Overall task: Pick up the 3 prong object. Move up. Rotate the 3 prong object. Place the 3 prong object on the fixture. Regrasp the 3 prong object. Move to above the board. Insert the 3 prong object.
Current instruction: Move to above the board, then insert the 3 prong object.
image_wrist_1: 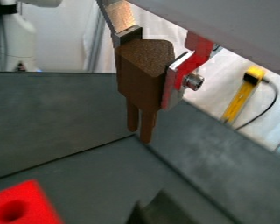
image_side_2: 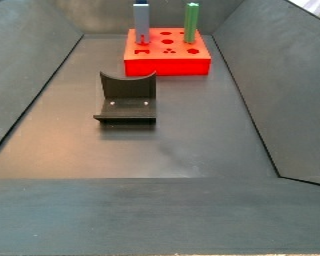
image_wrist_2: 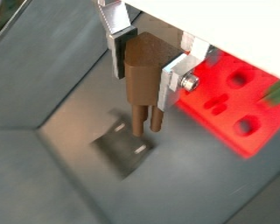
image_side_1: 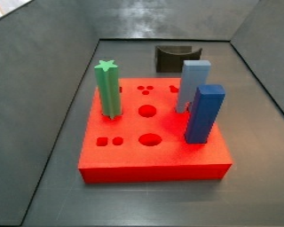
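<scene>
In both wrist views my gripper [image_wrist_1: 150,63] [image_wrist_2: 149,63] is shut on the 3 prong object [image_wrist_1: 140,83] [image_wrist_2: 143,74], a dark-brown piece held upright with its prongs pointing down. Silver fingers [image_wrist_1: 129,37] [image_wrist_2: 175,80] clamp its thick upper body. It hangs in the air above the grey floor. Below the prongs lies the fixture [image_wrist_2: 122,144], which also shows in both side views [image_side_1: 174,57] [image_side_2: 125,98]. The red board [image_wrist_2: 238,103] [image_side_1: 151,161] [image_side_2: 167,62] lies off to one side, with a corner of the board [image_wrist_1: 17,206] also in view. Neither side view shows the gripper.
On the board stand a green star-topped post [image_side_1: 106,89] [image_side_2: 191,20] and blue blocks [image_side_1: 204,112] [image_side_2: 141,18]. Grey sloping walls [image_side_2: 29,90] enclose the floor. A black cable [image_wrist_1: 245,91] hangs outside the bin.
</scene>
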You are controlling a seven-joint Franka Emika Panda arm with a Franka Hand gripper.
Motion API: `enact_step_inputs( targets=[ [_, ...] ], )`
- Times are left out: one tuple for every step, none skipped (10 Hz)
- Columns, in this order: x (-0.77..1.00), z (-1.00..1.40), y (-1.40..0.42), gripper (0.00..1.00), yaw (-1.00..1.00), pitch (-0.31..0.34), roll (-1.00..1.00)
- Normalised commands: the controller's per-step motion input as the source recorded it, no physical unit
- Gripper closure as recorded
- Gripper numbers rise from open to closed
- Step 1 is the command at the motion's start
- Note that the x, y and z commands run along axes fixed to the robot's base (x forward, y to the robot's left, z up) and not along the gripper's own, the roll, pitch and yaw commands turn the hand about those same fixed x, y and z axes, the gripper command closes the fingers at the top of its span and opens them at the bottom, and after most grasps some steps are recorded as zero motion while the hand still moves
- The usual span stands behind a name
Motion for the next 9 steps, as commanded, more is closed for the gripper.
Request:
enact_step_inputs(
  targets=[
    [-0.54, 0.18, -1.00, 1.00, -0.13, -0.127, -1.00],
    [-0.58, 0.17, -1.00, 1.00, -0.14, -0.128, -1.00],
    [-0.55, 0.16, -0.89, 1.00, -0.14, -0.133, -1.00],
    [-0.39, 0.10, -0.57, 1.00, -0.14, -0.140, -1.00],
    [-0.25, 0.05, -0.31, 1.00, -0.12, -0.136, -0.97],
    [-0.14, 0.03, -0.13, 1.00, -0.08, -0.089, -0.68],
    [-0.11, 0.02, -0.08, 1.00, -0.05, -0.071, -0.47],
    [-0.07, 0.00, -0.03, 1.00, -0.03, -0.058, -0.30],
    [0.00, 0.00, -0.03, 1.00, 0.00, 0.000, 0.00]
  ],
)
